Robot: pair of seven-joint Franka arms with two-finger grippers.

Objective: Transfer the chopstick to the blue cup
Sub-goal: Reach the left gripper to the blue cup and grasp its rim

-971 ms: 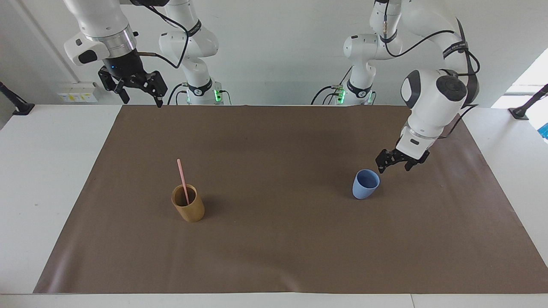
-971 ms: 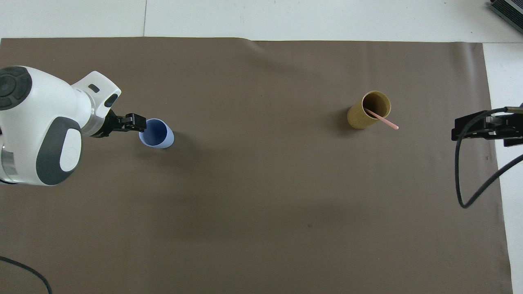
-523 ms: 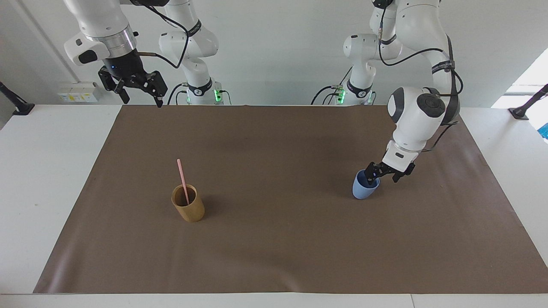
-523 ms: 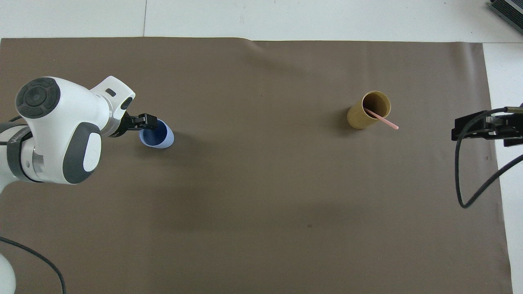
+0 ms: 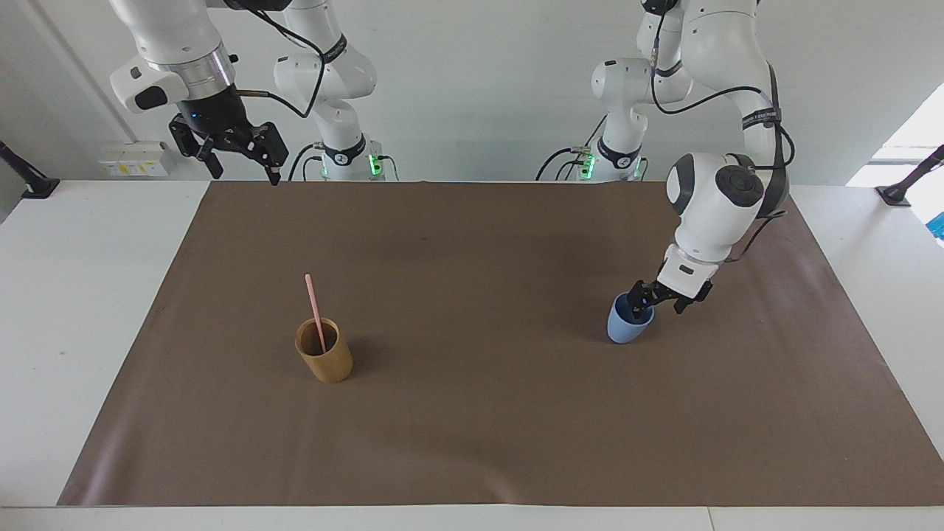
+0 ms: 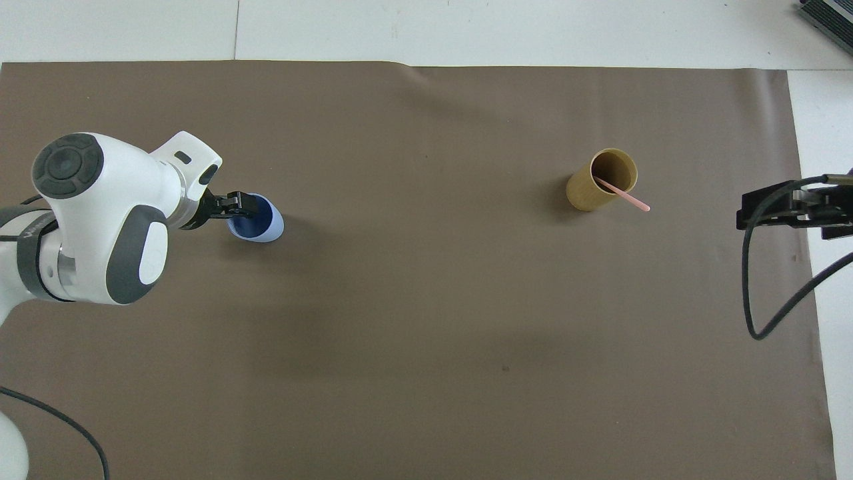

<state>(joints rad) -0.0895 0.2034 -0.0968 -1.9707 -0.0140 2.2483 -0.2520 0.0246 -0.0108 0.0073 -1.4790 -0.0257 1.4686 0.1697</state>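
Observation:
The light-blue cup [image 5: 625, 328] [image 6: 261, 227] stands upright on the brown mat toward the left arm's end of the table. My left gripper [image 5: 656, 304] [image 6: 242, 206] is down at its rim, open, one finger inside the cup and the other outside, on the side toward the left arm's end of the table. The pale pink chopstick [image 5: 315, 306] [image 6: 625, 197] leans in the tan cylindrical cup [image 5: 327, 363] [image 6: 586, 193] toward the right arm's end. My right gripper [image 5: 247, 175] waits open in the air over the mat's edge at the right arm's end.
A brown mat [image 5: 472, 428] covers most of the white table. Between the two cups lies bare mat. A black cable [image 6: 766, 280] hangs from the right arm over the mat's edge.
The left gripper has dropped from beside the blue cup down onto its rim, one finger going inside. The cups, the chopstick and the right arm have not moved.

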